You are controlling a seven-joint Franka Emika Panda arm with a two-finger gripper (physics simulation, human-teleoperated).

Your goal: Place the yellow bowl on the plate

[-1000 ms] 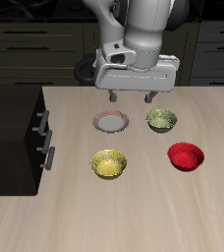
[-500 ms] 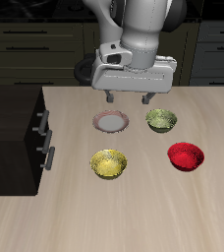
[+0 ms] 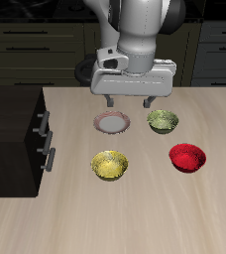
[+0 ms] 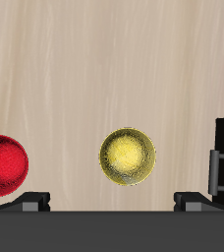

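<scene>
the yellow bowl [image 3: 110, 165] sits low and centre in the exterior frame, nearer the front edge than the plate [image 3: 113, 122]; it looks small, rigid, glossy and likely slippery, so one thin rim wall seems the best hold. the gripper [image 3: 130, 101] hangs spread wide and empty above the plate, slightly farther toward the frame's left than a second ago.

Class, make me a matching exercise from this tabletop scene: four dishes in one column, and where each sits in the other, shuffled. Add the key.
Things:
1. yellow bowl
2. plate
3. red bowl
4. olive-green bowl

Places:
A. beside the plate, farther back
B. nearer the table's front edge, in front of the plate
C. behind the yellow bowl
D. in front of the olive-green bowl

Pairs: 1-B, 2-C, 3-D, 4-A
</scene>
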